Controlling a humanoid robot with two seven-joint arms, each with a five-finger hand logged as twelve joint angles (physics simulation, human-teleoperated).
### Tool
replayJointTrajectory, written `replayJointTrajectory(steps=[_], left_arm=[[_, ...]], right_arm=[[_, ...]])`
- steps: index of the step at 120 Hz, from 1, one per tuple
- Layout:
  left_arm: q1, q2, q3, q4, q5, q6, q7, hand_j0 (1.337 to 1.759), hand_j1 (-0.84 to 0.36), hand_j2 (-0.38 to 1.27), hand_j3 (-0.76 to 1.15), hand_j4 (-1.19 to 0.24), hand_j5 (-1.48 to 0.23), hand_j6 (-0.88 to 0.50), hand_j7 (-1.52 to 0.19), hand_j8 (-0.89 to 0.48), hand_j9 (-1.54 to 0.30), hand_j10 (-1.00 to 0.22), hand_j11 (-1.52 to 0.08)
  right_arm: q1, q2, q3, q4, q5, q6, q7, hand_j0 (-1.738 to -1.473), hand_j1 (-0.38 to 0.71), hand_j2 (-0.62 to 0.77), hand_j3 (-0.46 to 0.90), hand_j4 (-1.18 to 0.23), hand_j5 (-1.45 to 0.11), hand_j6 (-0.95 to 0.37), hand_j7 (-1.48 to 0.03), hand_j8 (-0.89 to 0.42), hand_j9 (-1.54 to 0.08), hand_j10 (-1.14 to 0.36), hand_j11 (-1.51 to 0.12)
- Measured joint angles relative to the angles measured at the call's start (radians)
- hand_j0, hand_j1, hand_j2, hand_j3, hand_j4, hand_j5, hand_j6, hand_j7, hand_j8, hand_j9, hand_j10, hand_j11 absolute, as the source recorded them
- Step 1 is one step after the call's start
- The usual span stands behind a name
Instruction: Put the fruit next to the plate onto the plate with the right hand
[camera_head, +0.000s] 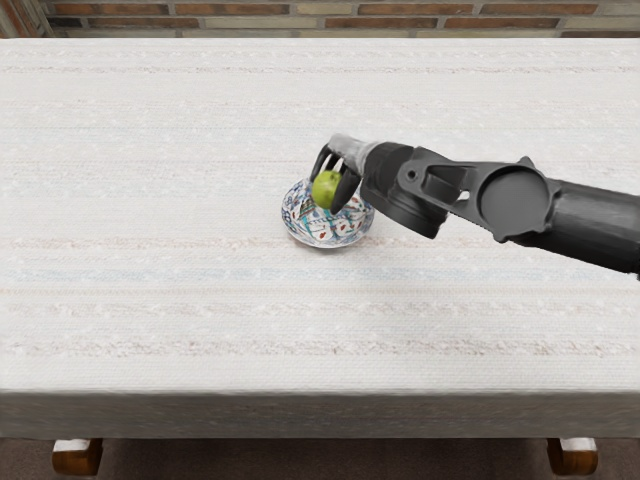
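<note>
Two wooden feet (77, 456) show beneath the front edge of a pale, striped surface (200, 330). At mid-surface sits a patterned plate (322, 232). Directly over its far side, the right hand (340, 168) grips a green fruit (326, 188), dark fingers (346, 186) curled down around it; whether the fruit touches the plate cannot be told. The right arm (510, 200) reaches in from the right edge. A brick wall (300, 15) runs behind the surface.
</note>
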Motion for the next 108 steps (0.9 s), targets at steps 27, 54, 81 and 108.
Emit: replayJointTrajectory(steps=[27,54,81,108], left_arm=[[0.000,0.000,0.000,0.000,0.001,0.000,0.000,1.658,0.07,0.05,0.00,-0.23,-0.30,-0.23,-0.30,-0.23,-0.30,-0.23,-0.30],[0.000,0.000,0.000,0.000,0.001,0.000,0.000,1.658,0.07,0.05,0.00,-0.23,-0.30,-0.23,-0.30,-0.23,-0.30,-0.23,-0.30],[0.000,0.000,0.000,0.000,0.001,0.000,0.000,1.658,0.07,0.05,0.00,-0.23,-0.30,-0.23,-0.30,-0.23,-0.30,-0.23,-0.30],[0.000,0.000,0.000,0.000,0.000,0.000,0.000,1.658,0.07,0.05,0.00,-0.23,-0.30,-0.23,-0.30,-0.23,-0.30,-0.23,-0.30]], right_arm=[[-0.007,0.064,-0.047,-0.053,-0.015,-0.025,0.000,-1.650,0.24,0.09,0.00,-0.61,-1.02,-0.41,-0.95,-0.42,-1.00,-0.71,-1.00],[-0.010,0.083,-0.058,-0.070,-0.017,-0.029,0.001,-1.653,0.23,0.07,0.00,-0.60,-0.89,-0.45,-0.85,-0.46,-0.89,-0.64,-0.89],[-0.013,0.079,-0.058,-0.074,-0.018,-0.032,0.001,-1.657,0.16,-0.01,0.00,-0.47,-0.65,-0.42,-0.63,-0.43,-0.65,-0.48,-0.65],[-0.018,0.025,-0.049,-0.065,-0.005,-0.032,0.001,-1.658,-0.06,-0.02,0.00,-0.26,-0.35,-0.24,-0.34,-0.24,-0.34,-0.26,-0.34]])
